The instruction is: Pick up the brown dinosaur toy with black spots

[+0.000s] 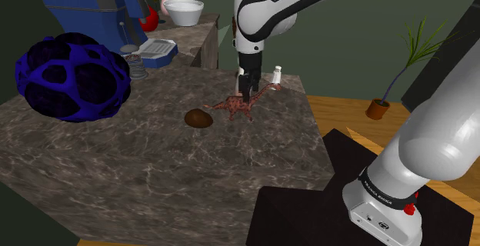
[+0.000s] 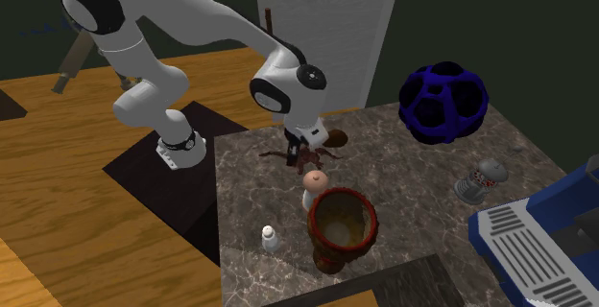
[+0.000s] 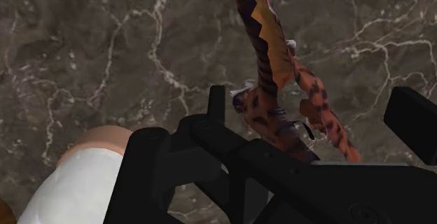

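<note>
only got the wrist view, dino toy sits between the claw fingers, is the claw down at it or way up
Observer: In the shoulder view the claw is down at the spotted dinosaur toy, its tips near the marble counter.
Operator: anything close i could knock
Observer: A brown rounded lump lies apart from the toy, toward the shoulder view's left.
Operator: what's past the white bottle
Observer: In the second exterior view a brown vase stands upright just beyond it, on the side away from the toy.
</note>
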You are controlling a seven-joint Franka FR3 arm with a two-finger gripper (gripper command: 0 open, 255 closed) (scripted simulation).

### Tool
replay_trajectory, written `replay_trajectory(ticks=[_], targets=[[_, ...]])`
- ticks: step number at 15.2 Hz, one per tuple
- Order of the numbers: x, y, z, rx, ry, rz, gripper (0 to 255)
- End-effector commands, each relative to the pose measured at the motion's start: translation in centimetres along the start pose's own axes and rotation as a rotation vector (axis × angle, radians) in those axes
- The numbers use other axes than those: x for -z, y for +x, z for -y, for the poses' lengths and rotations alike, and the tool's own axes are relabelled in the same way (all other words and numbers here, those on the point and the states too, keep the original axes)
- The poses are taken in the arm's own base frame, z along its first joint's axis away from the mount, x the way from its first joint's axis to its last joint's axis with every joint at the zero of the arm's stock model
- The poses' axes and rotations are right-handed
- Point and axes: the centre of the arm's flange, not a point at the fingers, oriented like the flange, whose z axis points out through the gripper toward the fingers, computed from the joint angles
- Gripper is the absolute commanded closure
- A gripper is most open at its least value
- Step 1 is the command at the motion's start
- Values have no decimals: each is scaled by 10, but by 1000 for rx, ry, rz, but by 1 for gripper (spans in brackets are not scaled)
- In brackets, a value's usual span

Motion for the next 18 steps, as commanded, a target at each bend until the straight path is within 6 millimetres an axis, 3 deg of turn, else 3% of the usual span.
replay_trajectory(ticks=[1,5,6,15,18], targets=[[-11,3,0,1,0,0,0],[-24,6,-2,1,0,0,0],[-25,5,-2,1,0,0,255],[-24,6,-2,1,0,0,255],[-9,3,0,1,0,0,255]])
